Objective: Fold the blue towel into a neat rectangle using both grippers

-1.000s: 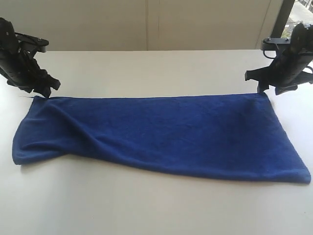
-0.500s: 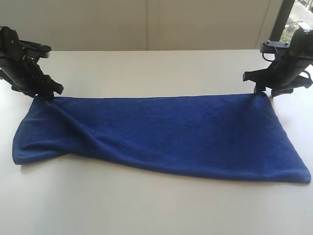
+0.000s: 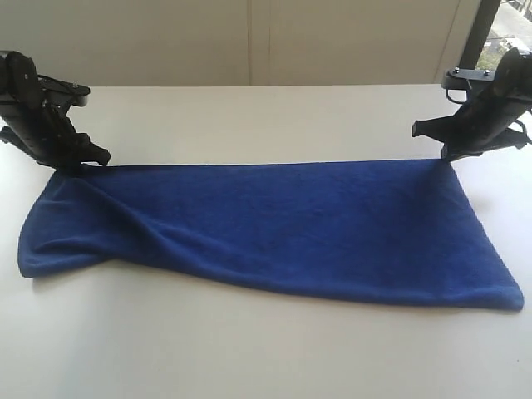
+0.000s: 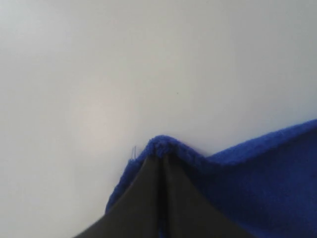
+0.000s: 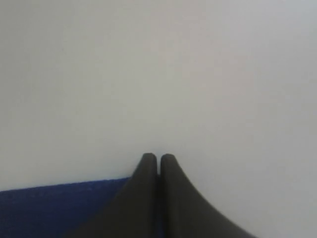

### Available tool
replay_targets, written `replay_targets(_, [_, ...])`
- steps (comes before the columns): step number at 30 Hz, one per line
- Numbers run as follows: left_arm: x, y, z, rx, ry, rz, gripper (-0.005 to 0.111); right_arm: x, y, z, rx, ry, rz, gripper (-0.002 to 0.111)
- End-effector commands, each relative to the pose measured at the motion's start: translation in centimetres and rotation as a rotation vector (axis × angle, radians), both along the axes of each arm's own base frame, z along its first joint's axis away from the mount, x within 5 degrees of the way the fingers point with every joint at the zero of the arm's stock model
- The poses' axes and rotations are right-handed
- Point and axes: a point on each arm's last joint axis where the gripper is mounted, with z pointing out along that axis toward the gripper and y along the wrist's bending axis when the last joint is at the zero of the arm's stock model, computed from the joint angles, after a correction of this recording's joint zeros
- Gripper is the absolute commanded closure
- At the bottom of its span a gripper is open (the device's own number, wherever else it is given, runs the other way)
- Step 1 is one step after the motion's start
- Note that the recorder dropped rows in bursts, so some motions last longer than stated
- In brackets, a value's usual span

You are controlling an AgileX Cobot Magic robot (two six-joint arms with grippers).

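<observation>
The blue towel point(image 3: 274, 229) lies spread lengthwise on the white table, folded over, with a rumpled left end. My left gripper point(image 3: 86, 165) is down at the towel's far left corner and shut on it. In the left wrist view the black jaws point(image 4: 159, 157) pinch a bunched tip of the blue towel point(image 4: 247, 183). My right gripper point(image 3: 450, 158) sits at the far right corner, shut. In the right wrist view its closed jaws point(image 5: 158, 157) reach just past the hem of the blue towel point(image 5: 59, 203), with a sliver of blue in the slit between them.
The white table point(image 3: 266, 116) runs back to a pale wall behind both arms. A dark window frame point(image 3: 474, 37) stands at the far right. The towel's near right corner point(image 3: 511, 299) lies close to the right edge of the view.
Both grippers went from open to shut on the towel's far corners. The left arm dropped slightly. The towel's far edge and right end shifted a little.
</observation>
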Motion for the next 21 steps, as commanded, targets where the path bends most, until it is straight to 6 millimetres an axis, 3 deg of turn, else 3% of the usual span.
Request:
replay_targets(1, [-0.6, 0.2, -1.4, 0.016, 0.085, 0.001, 0.107, -0.6, 0.0, -1.6, 0.02, 0.079, 0.005, 0.108])
replay_targets(6, [-0.6, 0.2, 0.0, 0.013, 0.057, 0.004, 0.107, -0.7, 0.1, 0.5, 0.015, 0.053, 0.007, 0.108])
replay_targets(13, [-1.8, 0.3, 7.2, -0.011, -0.083, 0.034, 0.107, -1.8, 0.3, 8.5, -0.01, -0.071, 0.012, 0.108])
replay_targets(15, [-3.0, 0.3, 9.9, -0.02, -0.096, 0.053, 0.107, -2.9, 0.6, 11.8, -0.026, -0.097, 0.039, 0.108])
replay_targets(21, [-5.4, 0.5, 14.1, -0.027, -0.142, 0.059, 0.107, -5.7, 1.3, 16.8, -0.057, -0.135, 0.087, 0.108])
